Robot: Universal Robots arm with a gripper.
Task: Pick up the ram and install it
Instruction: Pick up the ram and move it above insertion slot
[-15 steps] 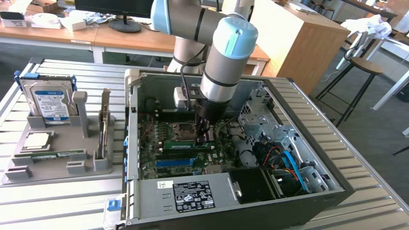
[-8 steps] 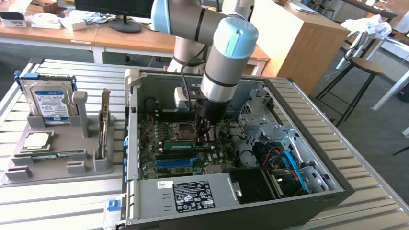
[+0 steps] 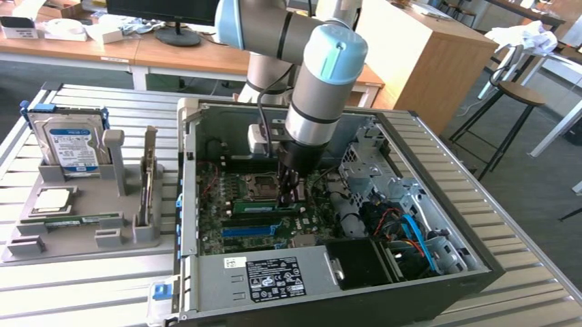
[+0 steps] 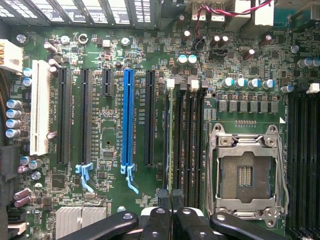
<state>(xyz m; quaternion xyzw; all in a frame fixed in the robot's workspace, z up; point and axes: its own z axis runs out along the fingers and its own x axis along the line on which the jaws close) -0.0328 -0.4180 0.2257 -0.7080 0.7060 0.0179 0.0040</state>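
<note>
I am watching the arm [image 3: 318,88] reaching down into the open computer case [image 3: 473,225] that is sitting on the worktop [image 3: 91,286]. The jaws of the gripper [image 4: 172,220] are squeezing tight together right at one end of the ram [image 3: 262,206]. The ram is standing on its thin edge in a long slot on the green board [image 4: 100,200], between the blue slot [image 4: 128,117] and the square silver socket [image 4: 245,170]. I cannot tell if the jaws are pinching the ram or just pressing on it. The hard drive [image 3: 68,139] is standing in the grey holder [image 3: 82,238], beside the case on the exterior view's left.
</note>
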